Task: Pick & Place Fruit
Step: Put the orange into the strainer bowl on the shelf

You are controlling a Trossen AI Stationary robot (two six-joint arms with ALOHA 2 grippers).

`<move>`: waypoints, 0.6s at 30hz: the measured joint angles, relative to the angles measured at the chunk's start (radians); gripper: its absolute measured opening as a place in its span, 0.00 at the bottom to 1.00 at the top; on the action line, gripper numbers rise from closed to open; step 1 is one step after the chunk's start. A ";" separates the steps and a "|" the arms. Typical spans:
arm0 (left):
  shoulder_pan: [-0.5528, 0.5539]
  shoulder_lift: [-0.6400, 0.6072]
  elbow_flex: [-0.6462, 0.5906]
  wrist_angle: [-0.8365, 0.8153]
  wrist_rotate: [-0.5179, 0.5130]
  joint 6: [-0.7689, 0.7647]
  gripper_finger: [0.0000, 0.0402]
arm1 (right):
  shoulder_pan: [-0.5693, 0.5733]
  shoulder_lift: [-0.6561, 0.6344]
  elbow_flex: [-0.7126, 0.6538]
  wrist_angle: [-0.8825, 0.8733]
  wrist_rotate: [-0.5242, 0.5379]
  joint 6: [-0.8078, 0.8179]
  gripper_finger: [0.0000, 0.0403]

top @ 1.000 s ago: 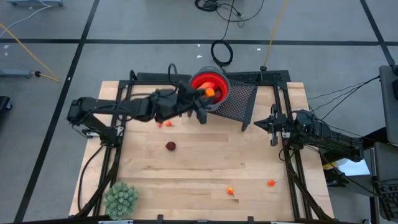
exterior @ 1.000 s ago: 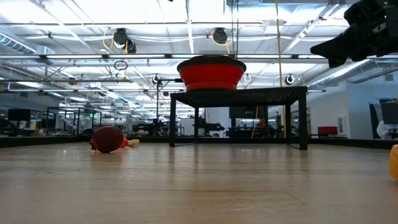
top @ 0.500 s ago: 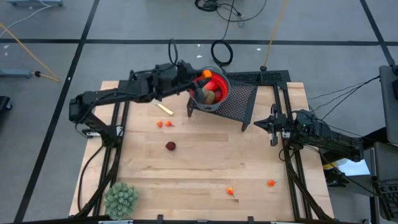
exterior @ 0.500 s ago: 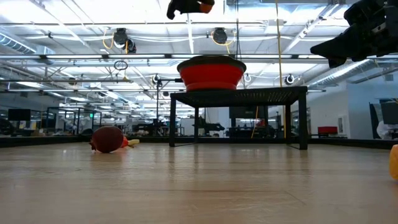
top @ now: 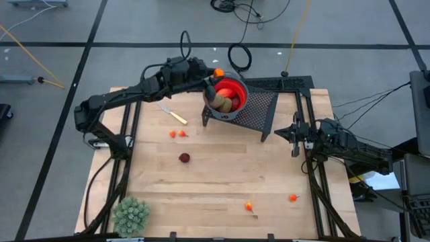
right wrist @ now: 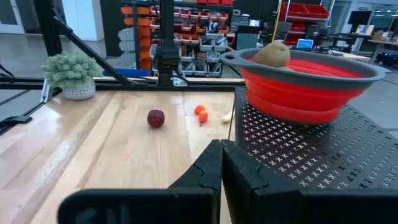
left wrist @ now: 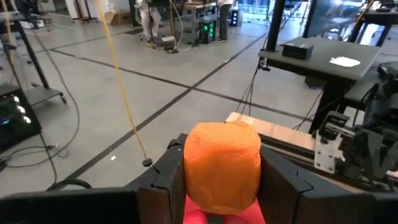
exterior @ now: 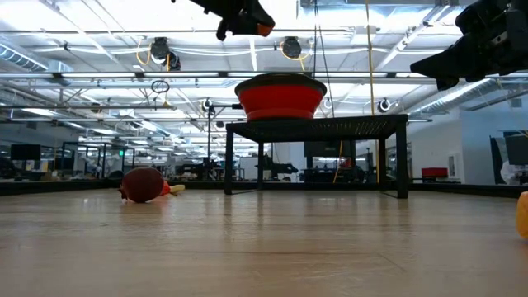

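Left wrist view — orange fruit (left wrist: 222,165) clamped between the left jaws — right jaws together.

The right arm's own two dark fingers (right wrist: 221,163) stand pressed together with no gap between them. Beyond them sits a red collapsible bowl with a grey rim (right wrist: 305,87) on a black perforated metal stand (right wrist: 298,155). A brown kiwi-like oval (right wrist: 272,54) shows above the bowl's rim, inside the bowl. Beside the stand lies the light wooden tabletop (right wrist: 118,149). On it, near the stand's edge, are two small orange pieces (right wrist: 201,112) close together, with a pale slender object (right wrist: 227,116) between them and the stand. A dark red round fruit (right wrist: 156,118) lies farther from the stand. A pale green spiky plant ball in a grey pot (right wrist: 71,75) stands well apart from the stand.
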 joint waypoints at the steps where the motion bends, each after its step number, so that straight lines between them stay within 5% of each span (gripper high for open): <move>1: 0.004 0.005 0.000 0.002 0.011 0.000 0.36 | 0.000 0.000 0.000 0.000 0.000 0.000 0.00; 6: 0.017 0.084 0.051 -0.040 0.064 0.013 0.36 | 0.000 0.000 0.000 0.000 0.000 0.001 0.00; 18: 0.061 0.345 0.498 -0.532 0.083 0.078 0.36 | 0.000 0.002 0.000 -0.001 -0.001 0.001 0.00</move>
